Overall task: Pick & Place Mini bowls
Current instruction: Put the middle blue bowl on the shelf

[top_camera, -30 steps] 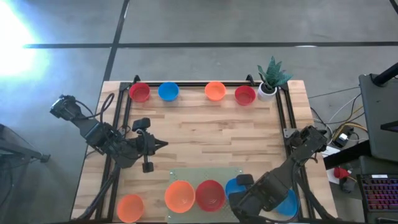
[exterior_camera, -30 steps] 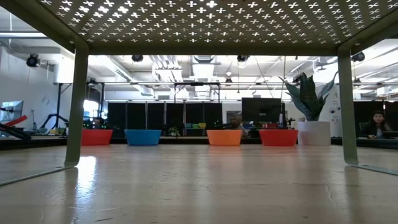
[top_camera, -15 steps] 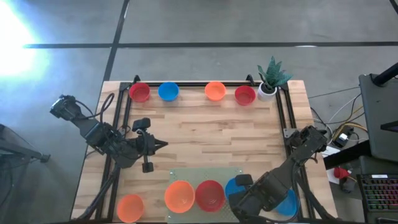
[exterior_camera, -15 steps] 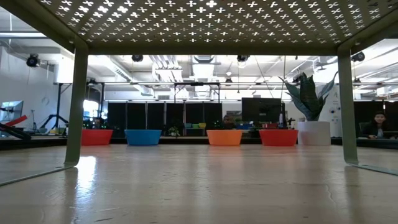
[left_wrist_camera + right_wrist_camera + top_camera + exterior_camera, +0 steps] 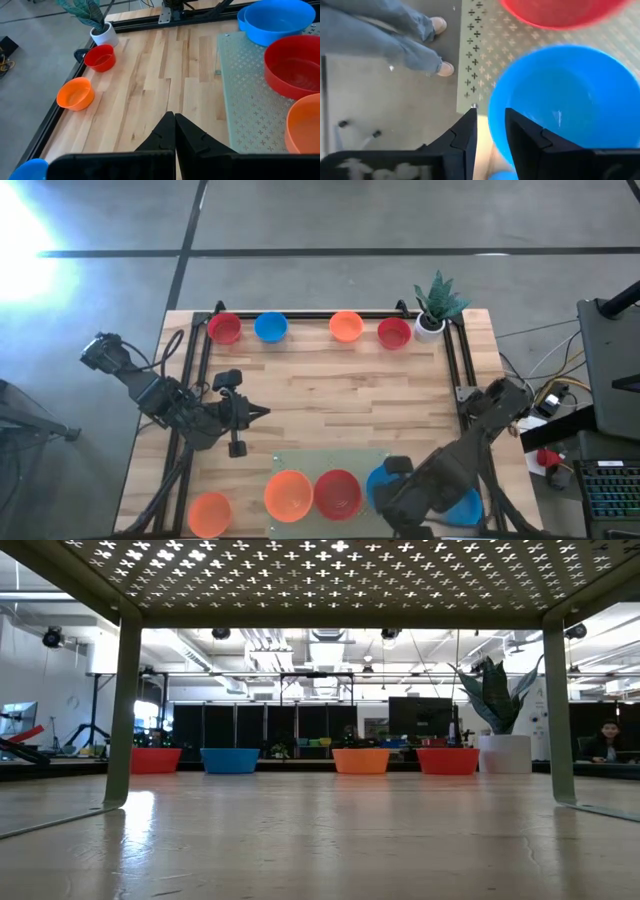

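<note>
Three mini bowls stand on a perforated metal stand (image 5: 300,462) at the table's near edge: orange (image 5: 290,494), red (image 5: 338,493) and blue (image 5: 376,480). My right gripper (image 5: 388,502) is open over the blue bowl. In the right wrist view its fingers (image 5: 491,125) stand on either side of the bowl's rim (image 5: 492,131) with a gap on both sides. My left gripper (image 5: 262,413) is shut and empty over the table's left middle. Red (image 5: 225,328), blue (image 5: 270,327), orange (image 5: 346,326) and red (image 5: 394,332) bowls stand along the far edge.
Another orange bowl (image 5: 210,513) stands at the near left and another blue one (image 5: 462,506) under my right arm. A white pot with a green plant (image 5: 430,320) stands at the far right corner. A person's legs (image 5: 410,45) show on the floor beyond the near edge.
My right arm has shifted a little toward the table's right edge over the blue bowl on the stand. The bowls have stayed where they were.
</note>
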`<state>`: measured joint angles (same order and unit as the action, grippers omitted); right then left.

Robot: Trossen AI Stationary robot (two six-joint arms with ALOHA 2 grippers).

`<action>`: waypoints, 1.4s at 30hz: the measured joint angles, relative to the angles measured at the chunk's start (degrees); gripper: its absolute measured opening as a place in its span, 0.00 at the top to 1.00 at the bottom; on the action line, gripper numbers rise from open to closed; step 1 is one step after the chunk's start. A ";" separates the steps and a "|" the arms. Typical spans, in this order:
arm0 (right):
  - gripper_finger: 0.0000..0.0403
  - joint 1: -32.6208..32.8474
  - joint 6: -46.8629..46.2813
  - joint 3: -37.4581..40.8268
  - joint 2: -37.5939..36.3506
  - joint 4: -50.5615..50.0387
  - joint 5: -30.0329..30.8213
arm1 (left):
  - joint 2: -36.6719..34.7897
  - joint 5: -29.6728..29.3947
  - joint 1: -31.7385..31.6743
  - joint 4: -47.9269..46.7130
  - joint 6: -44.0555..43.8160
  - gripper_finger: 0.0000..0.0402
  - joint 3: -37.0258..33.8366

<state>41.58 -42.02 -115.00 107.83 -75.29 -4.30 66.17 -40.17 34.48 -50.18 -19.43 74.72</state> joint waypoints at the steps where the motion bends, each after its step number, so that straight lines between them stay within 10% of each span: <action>1: 0.78 0.00 -1.40 0.00 -0.88 -0.89 0.50 | 0.00 0.01 -0.02 0.00 0.28 1.00 0.00; 12: 0.84 2.45 -9.29 2.28 -3.63 -15.00 4.15 | 0.00 0.05 -0.01 0.01 0.55 1.00 0.00; 42: 0.84 3.56 -8.33 11.94 -4.07 -7.82 2.98 | 0.00 0.09 -0.02 0.03 0.60 1.00 0.00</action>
<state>45.15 -50.35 -103.06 103.77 -83.11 -1.32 66.17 -40.08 34.46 -50.15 -18.83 74.72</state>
